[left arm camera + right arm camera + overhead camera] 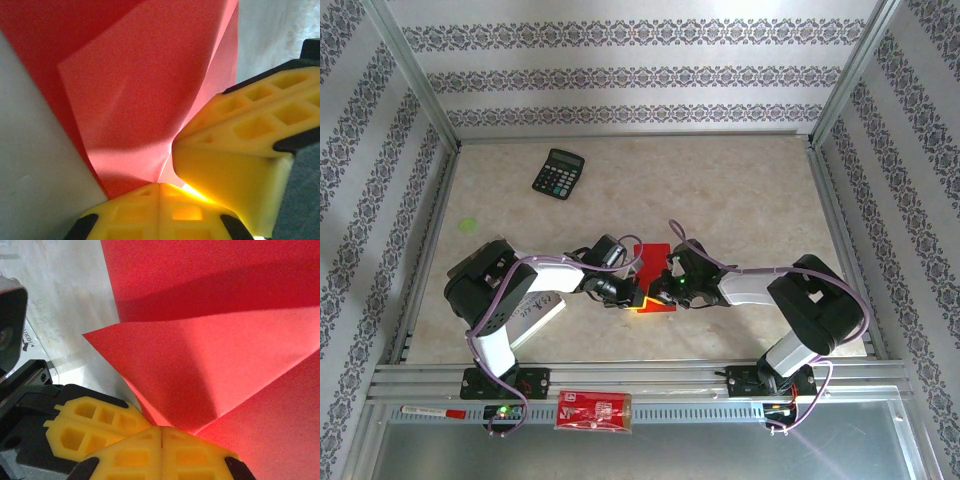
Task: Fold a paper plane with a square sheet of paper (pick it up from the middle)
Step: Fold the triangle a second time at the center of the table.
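The square sheet of paper (pixel 653 258) is bright red and lies mid-table between the two arms, its far part flat. In the left wrist view the sheet (pixel 150 90) shows a raised folded flap narrowing toward my left gripper (pixel 160 184), which is shut on its near tip. The right gripper's yellow fingers (pixel 240 165) press in beside it. In the right wrist view a triangular flap of the sheet (pixel 225 355) runs into my right gripper (pixel 161 429), shut on the fold. From above, the left gripper (pixel 638 298) and the right gripper (pixel 657 297) meet at the paper's near end. The paper plane is not yet finished.
A black calculator (pixel 558 173) lies at the back left. A white booklet (pixel 542 315) sits under the left arm. A red printed packet (pixel 593 411) rests on the front rail. A small green spot (pixel 469 225) marks the left side. Metal frame rails border the table.
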Controlling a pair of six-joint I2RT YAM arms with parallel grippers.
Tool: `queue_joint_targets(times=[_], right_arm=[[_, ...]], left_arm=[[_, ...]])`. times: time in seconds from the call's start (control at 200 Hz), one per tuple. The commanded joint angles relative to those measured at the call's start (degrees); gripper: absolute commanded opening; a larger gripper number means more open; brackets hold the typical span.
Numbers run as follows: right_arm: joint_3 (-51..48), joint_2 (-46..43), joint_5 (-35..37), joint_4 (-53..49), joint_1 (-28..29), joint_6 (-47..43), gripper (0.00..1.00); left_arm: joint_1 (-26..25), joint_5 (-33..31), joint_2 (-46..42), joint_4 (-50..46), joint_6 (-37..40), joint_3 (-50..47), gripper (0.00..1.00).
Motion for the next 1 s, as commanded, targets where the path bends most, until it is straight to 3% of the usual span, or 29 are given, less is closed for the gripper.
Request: queue_joint_targets(times=[0.0, 0.285, 0.994], right_arm=[[-0.23, 1.38, 1.27, 2.09, 0.77, 1.54, 0.04], [-0.17, 2.14, 3.2, -0.38, 0.01, 0.98, 0.04], [2.67, 3.08, 6.76, -9.27, -9.55, -4.2, 0.03]], left_arm=[[0.3, -4.57, 2.05, -7.08, 0.58, -2.42, 0.0], [0.31, -5.24, 2.27, -8.38, 1.43, -2.31, 0.0], [0.31, -6.76, 2.93, -11.35, 3.83, -3.9, 0.0]])
